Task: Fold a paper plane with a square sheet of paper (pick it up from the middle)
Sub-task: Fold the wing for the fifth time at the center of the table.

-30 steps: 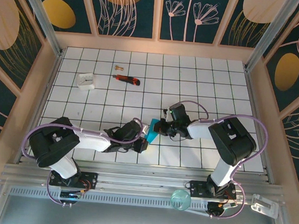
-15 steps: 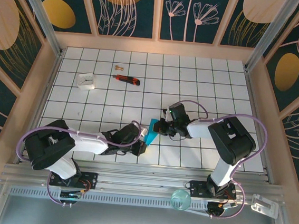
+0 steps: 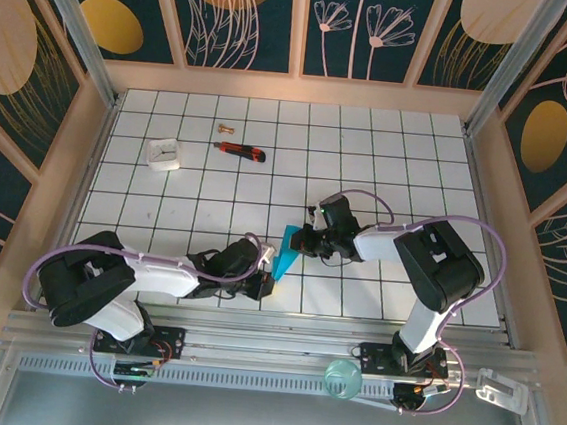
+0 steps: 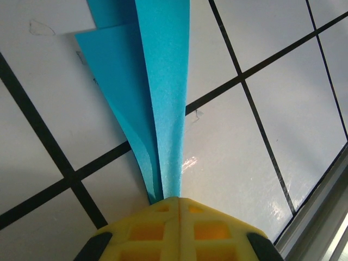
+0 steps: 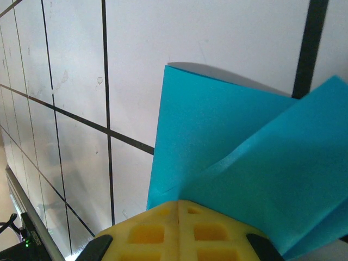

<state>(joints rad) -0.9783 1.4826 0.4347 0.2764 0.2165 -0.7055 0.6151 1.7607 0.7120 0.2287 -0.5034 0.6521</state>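
1. Step: mid-fold, my read. The teal-blue creased paper sheet (image 3: 286,249) is a narrow multi-layer wedge, no longer a flat square and not yet a clean dart. Prob. the body/wing crease stage.
2. Location: sheet sits btw the two hands, front-centre of the white gridded desk (image 3: 390,152). In the left wrist cam it stands roughly edge-on, layers fanning out away from the grip, shadow on the tile under it. Can't tell if the lower edge touches the desk.
3. Left hand (image 3: 267,279): clamped on the sheet's narrow near tip. Its yellow pads (image 4: 147,231) are pressed together, w/ the paper layers coming straight out of the seam.
4. Right hand (image 3: 303,241): also closed tight on the sheet, on its far side. Its pads (image 5: 144,234) meet, a fold ridge runs out from the seam, and flaps spread either side.
5. Next move, as I judge it: one hand holds as anchor while the other lets go and re-grips a loose flap, or presses the crease flat vs the desk. Needs layers aligned before pressing.
6. Risk: both hands on thin paper, so any pull-apart or twist could tear or skew the crease. Keep slack btw the grips.
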